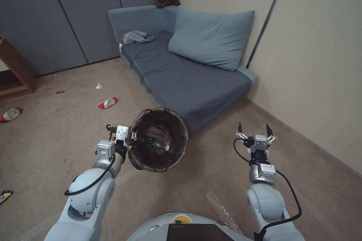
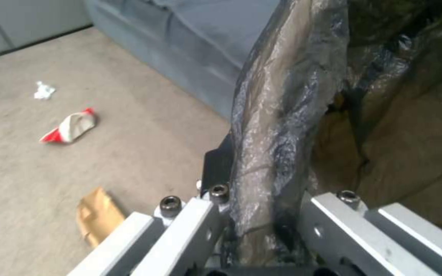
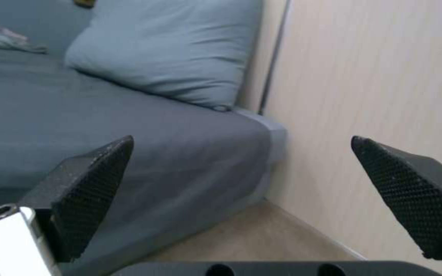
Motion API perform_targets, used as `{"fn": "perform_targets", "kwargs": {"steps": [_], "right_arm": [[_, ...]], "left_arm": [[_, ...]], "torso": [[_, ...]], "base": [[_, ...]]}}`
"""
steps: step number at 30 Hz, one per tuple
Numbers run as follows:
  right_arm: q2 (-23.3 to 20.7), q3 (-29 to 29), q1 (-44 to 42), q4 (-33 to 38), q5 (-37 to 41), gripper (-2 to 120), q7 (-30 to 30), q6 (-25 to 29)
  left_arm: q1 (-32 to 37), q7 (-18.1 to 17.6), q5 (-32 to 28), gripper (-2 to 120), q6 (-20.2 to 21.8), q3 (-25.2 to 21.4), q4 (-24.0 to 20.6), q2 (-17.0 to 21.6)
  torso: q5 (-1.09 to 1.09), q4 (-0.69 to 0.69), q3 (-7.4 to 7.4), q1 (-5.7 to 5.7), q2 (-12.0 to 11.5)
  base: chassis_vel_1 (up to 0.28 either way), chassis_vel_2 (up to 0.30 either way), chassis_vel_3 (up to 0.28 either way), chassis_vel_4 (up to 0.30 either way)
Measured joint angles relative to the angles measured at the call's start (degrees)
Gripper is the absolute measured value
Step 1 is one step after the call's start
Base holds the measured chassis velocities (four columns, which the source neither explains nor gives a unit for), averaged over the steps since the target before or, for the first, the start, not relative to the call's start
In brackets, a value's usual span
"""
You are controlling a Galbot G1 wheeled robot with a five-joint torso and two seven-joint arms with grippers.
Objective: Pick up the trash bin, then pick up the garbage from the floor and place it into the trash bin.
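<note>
We see left gripper (image 1: 130, 144) clenched on bin (image 1: 160, 139) rim, bin lifted beside sofa (image 1: 188, 79). Right gripper (image 1: 255, 131) spread wide, holding nothing. Cup (image 1: 108, 102), tissue (image 1: 99, 86) on floor. No writing legible to us.

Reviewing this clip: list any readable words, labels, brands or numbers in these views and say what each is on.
No text can be read.
Bottle inside the trash bin held by the left gripper: green label, print too small.
Red-and-white paper cup on the floor: markings blurred.
Yellow sticker on the robot's torso: nothing legible.
The open right gripper carries no lettering.
</note>
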Motion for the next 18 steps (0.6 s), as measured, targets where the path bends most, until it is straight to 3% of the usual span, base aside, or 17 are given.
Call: {"fn": "perform_targets", "kwargs": {"steps": [18], "right_arm": [[-0.1,0.2,0.3,-0.3,0.1,100,0.0,0.0]], "left_arm": [[-0.1,0.0,-0.5,2,0.1,-0.1,0.1,-0.1]], "torso": [[0.00,-0.01,0.00,0.00,0.0]], "base": [[0.097,0.088,0.088,0.090]]}}
